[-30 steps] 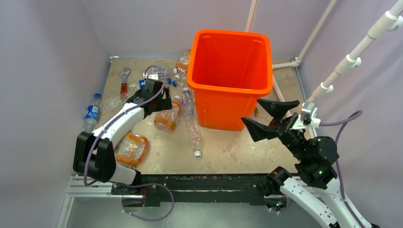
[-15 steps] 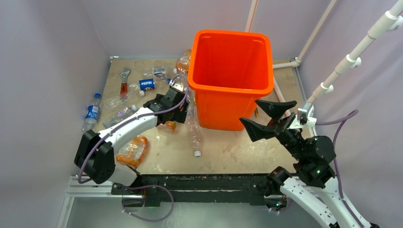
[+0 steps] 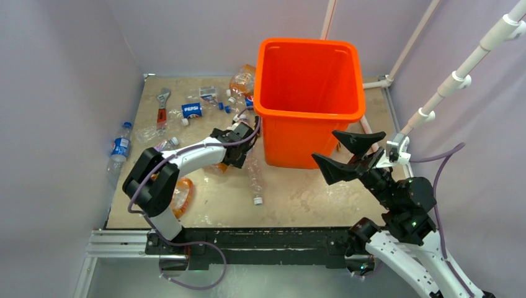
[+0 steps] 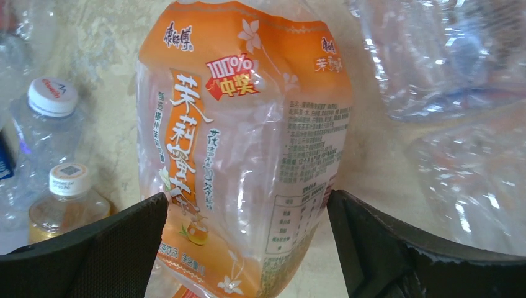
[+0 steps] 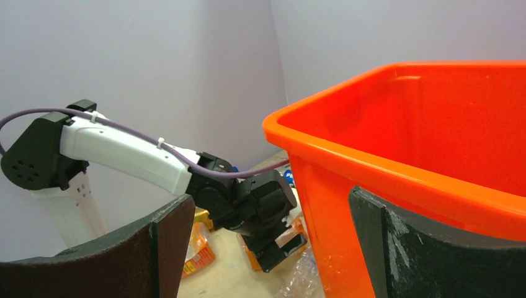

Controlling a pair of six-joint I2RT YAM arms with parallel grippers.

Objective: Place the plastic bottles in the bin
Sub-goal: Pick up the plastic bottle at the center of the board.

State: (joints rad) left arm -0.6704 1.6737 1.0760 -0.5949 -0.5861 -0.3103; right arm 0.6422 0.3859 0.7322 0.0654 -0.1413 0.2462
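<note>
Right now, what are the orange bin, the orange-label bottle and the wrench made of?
Bin: glossy moulded plastic, probably; smooth bright walls. Bottle: thin clear plastic, creased, under a printed film label. Wrench: dull grey metal, apparently, red on the handle.

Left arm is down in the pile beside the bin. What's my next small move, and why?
Probably ease the left arm a little further down and close on the orange-labelled bottle. The wrist view shows its jaws wide open with that bottle framed between them, not yet gripped. The bin stands right beside it, so the lift afterwards should be short.
</note>
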